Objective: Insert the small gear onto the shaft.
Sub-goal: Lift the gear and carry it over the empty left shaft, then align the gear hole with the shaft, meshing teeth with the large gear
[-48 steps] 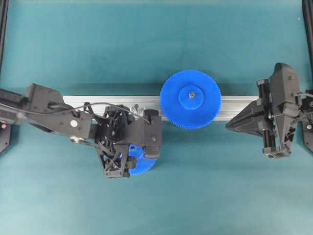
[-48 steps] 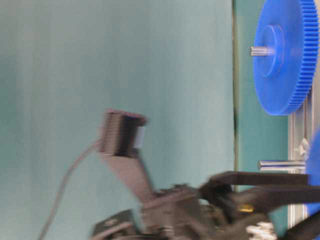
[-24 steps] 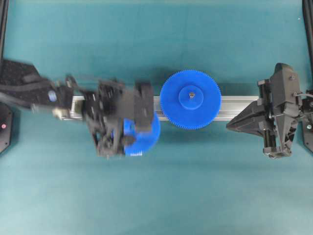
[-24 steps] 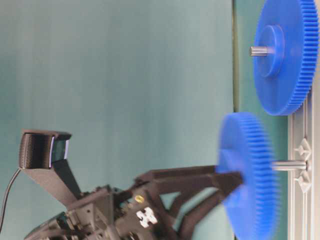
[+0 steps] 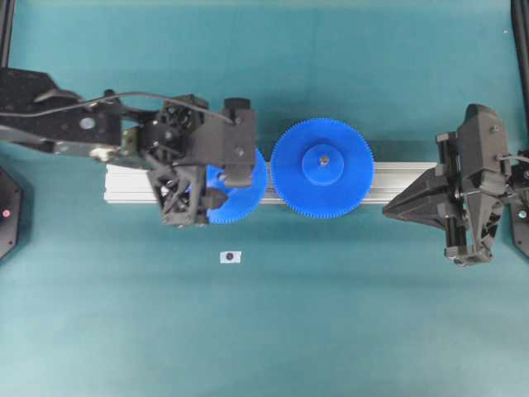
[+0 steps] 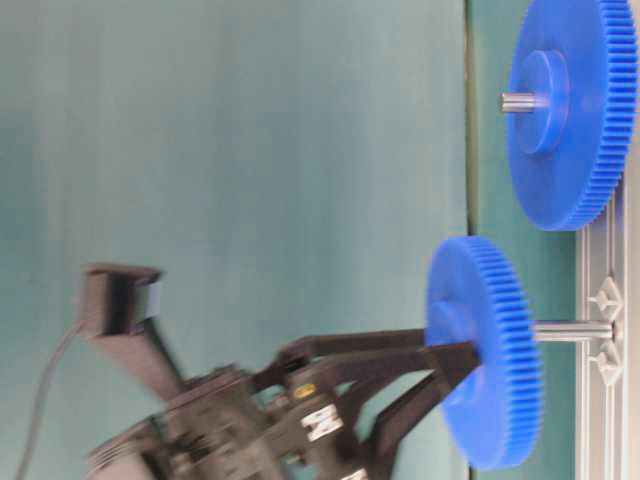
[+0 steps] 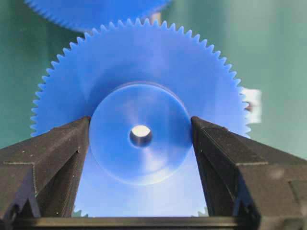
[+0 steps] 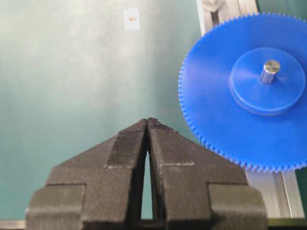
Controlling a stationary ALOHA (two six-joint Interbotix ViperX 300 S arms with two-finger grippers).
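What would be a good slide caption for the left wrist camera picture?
The left gripper clamps the small gear by its raised hub, centre hole facing the camera.

My left gripper (image 5: pixel 216 192) sits over the rail (image 5: pixel 397 178), with the small gear (image 5: pixel 245 194) between my fingers (image 7: pixel 57 158). The larger gear (image 5: pixel 322 168) lies just right; a white tag (image 5: pixel 231 257) lies below.

No words, numbers or brand marks can be read; the small white tag (image 5: pixel 231 257) bears only a dark dot.
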